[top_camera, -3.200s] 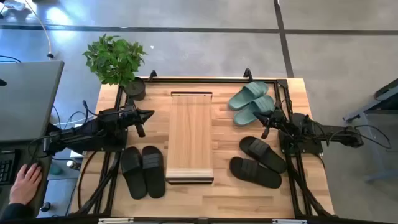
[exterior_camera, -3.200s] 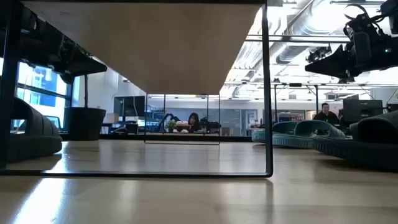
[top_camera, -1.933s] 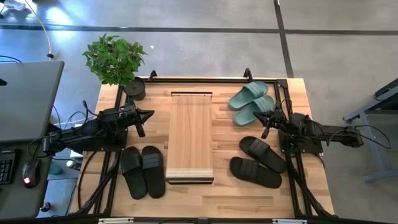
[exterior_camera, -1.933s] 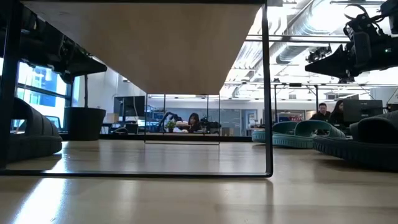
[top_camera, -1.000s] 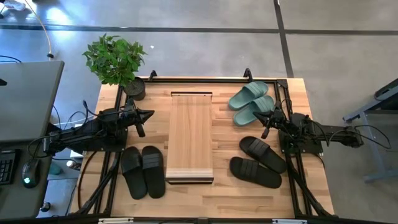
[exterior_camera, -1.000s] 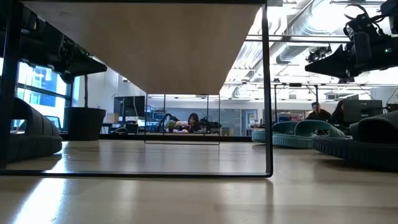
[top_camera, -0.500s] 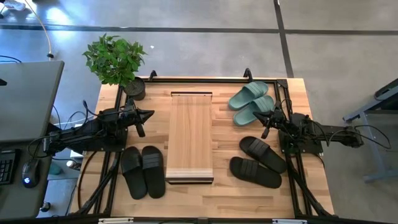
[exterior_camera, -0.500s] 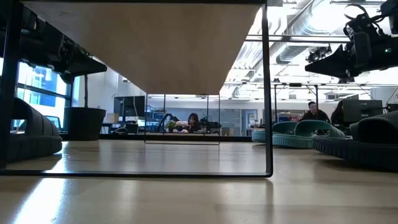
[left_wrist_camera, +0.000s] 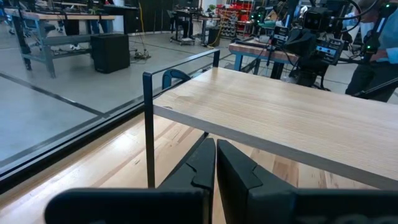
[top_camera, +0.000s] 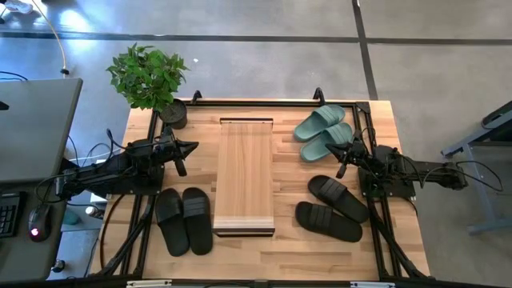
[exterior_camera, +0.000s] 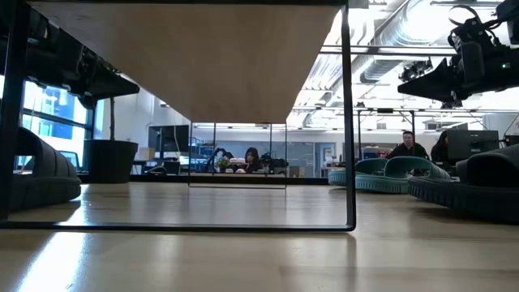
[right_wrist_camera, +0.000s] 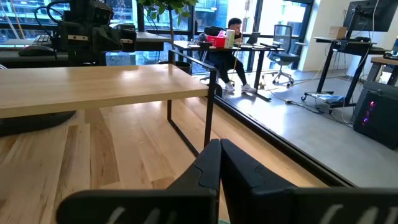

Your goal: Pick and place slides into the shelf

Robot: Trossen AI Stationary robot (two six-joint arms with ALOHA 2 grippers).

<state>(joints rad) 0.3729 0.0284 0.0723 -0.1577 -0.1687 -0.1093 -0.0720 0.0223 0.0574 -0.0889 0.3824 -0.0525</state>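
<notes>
The shelf (top_camera: 246,172), a light wood plank on a thin black frame, stands along the middle of the table. Sage green slides (top_camera: 324,132) lie side by side on the table, right of the shelf's far end. One black pair (top_camera: 183,220) lies left of its near end, the other black pair (top_camera: 336,208) right of it. My left gripper (top_camera: 194,146) hovers shut left of the shelf, pointing at it. My right gripper (top_camera: 334,150) hovers shut on the right, between the green pair and the black pair. Both wrist views show the fingers (left_wrist_camera: 216,163) (right_wrist_camera: 219,165) closed together and holding nothing.
A potted plant (top_camera: 148,76) stands at the table's far left corner. A black tube frame (top_camera: 256,102) runs along the far edge and both sides. In the low view the shelf's thin leg (exterior_camera: 350,122) stands upright. People sit and stand in the room beyond.
</notes>
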